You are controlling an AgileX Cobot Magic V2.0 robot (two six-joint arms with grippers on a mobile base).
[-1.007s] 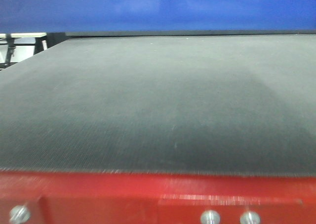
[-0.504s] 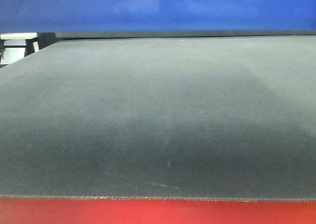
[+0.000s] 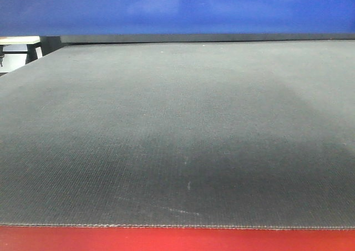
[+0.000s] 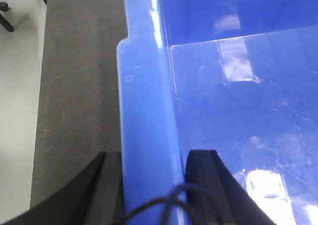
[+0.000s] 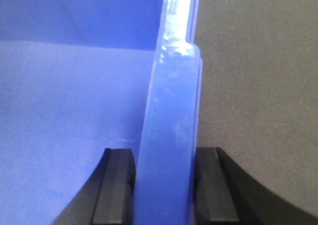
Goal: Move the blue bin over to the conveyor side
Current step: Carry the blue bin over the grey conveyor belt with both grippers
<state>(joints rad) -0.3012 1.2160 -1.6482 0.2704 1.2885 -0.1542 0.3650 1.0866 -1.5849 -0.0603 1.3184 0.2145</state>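
The blue bin (image 3: 177, 7) is seen across the far end of the conveyor (image 3: 177, 129) belt. Its left rim is pinched tight by the left gripper (image 4: 155, 183) and its right rim by the right gripper (image 5: 164, 185). Only bare glossy floor is shown inside.

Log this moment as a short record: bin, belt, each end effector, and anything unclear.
bin: blue bin, glossy, spans the far end of the front view
belt: conveyor belt, dark grey, woven texture
frame: red frame along the belt's near edge
left end effector: shut on the bin's thick rim, one finger inside the bin, one outside over the belt
right end effector: shut on the rim in the same way
unclear: whether the bin rests on the belt or is lifted
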